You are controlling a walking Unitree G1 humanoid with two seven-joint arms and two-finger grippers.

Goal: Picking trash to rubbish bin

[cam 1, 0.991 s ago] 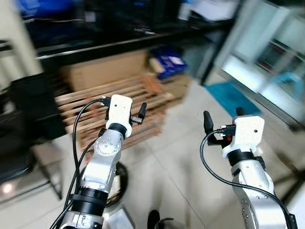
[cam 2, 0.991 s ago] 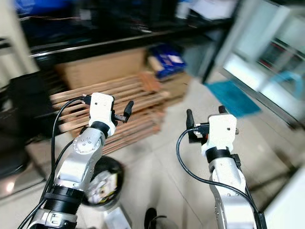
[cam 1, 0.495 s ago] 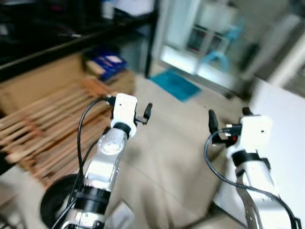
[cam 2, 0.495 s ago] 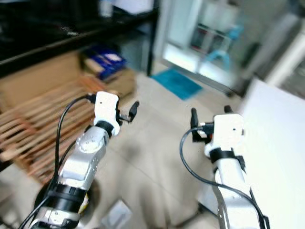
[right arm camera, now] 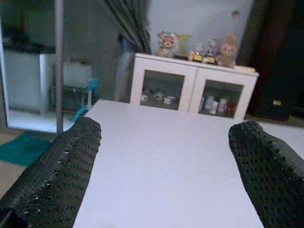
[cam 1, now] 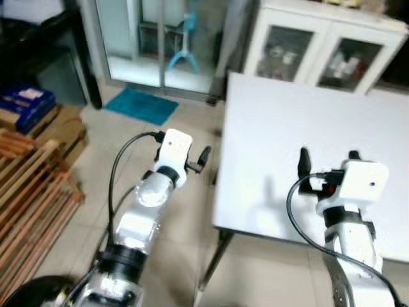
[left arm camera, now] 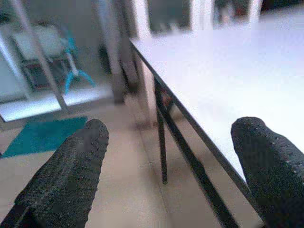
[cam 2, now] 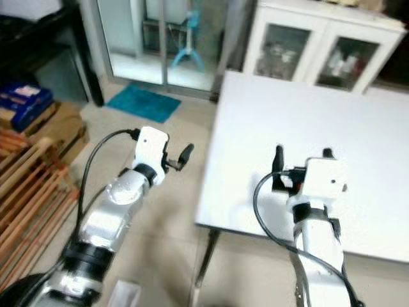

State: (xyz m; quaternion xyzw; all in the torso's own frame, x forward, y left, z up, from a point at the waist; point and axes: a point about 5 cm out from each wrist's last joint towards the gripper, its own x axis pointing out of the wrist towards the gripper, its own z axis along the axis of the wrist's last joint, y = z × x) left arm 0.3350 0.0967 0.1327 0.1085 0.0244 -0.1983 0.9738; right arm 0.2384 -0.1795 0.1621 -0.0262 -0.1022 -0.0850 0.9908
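Nearest, the left gripper [cam 1: 203, 155] and right gripper [cam 1: 327, 155] hover with jaws released, carrying nothing. Beyond them the white surface [cam 1: 300, 128] holds no visible trash, so no pickup looks begun (the bin rim [cam 1: 25, 286] sits low left). Farthest, a glass-fronted cabinet [cam 1: 319, 54].

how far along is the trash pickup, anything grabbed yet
Nothing is in hand: the left gripper and right gripper both hang open and hold nothing. The robot faces a white table, and no trash can be made out on it. The black bin sits at its lower left. Finding, picking and dropping trash all remain.
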